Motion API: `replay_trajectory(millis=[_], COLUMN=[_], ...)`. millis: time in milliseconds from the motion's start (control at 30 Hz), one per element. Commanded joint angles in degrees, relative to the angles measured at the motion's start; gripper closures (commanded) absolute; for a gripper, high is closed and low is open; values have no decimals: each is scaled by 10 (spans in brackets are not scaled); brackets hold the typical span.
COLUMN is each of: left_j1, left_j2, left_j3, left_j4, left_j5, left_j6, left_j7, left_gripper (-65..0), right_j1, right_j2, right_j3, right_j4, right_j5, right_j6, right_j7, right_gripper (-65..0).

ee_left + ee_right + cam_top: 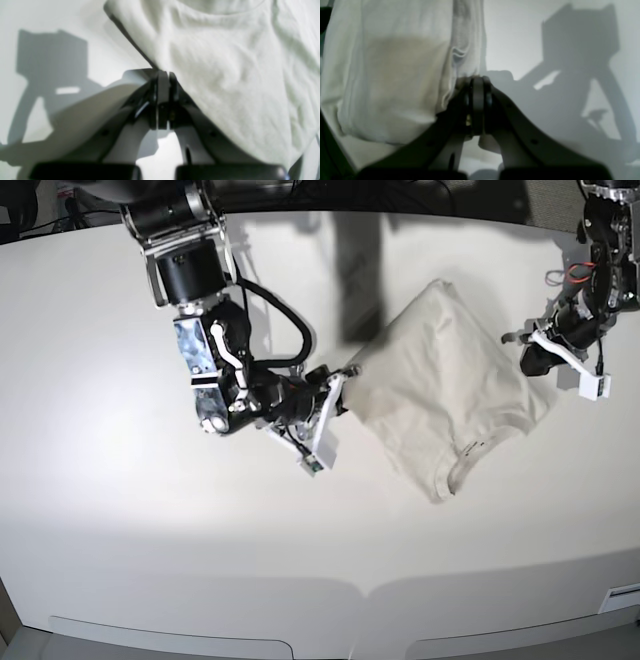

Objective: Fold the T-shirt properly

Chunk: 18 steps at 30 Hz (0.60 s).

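Note:
The pale beige T-shirt [440, 380] lies bunched in a rough diamond right of the table's middle, with its ribbed neck [470, 452] at the near edge. My right gripper [343, 378] is at the shirt's left corner. In the right wrist view its jaws [477, 80] are shut with the shirt's edge [395, 75] pinched at the tips. My left gripper [527, 362] is at the shirt's right edge. In the left wrist view it [163, 74] is shut on the cloth [225, 75], which drapes over its right finger.
The white table [150, 510] spreads around the shirt. The right arm and its black cable [190, 260] reach in from the top, left of the middle. The left arm's body [605, 250] is at the far right edge. The table's front edge runs along the bottom.

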Motion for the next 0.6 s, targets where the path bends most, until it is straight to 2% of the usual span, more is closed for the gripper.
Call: replay_trajectory(millis=[0, 300, 400, 567], left_j1=[-8, -8, -8, -6], left_j2=[-11, -11, -13, -35], left_j3=[-4, -4, -4, -4], left_j4=[9, 9, 9, 9], left_j5=[-6, -6, -6, -6], left_j6=[-2, -3, -3, -3], left_j7=[-21, -41, -40, -39], left_gripper=[0, 0, 0, 0], right_j1=[2, -88, -109, -131], right_j2=[-3, -7, -6, -5], right_j3=[-7, -35, -35, -34], right_j4=[20, 117, 143, 193], right_j5=[3, 0, -27, -50], right_j6=[5, 5, 5, 5], right_j7=[4, 4, 4, 4], right_gripper=[0, 0, 0, 0])
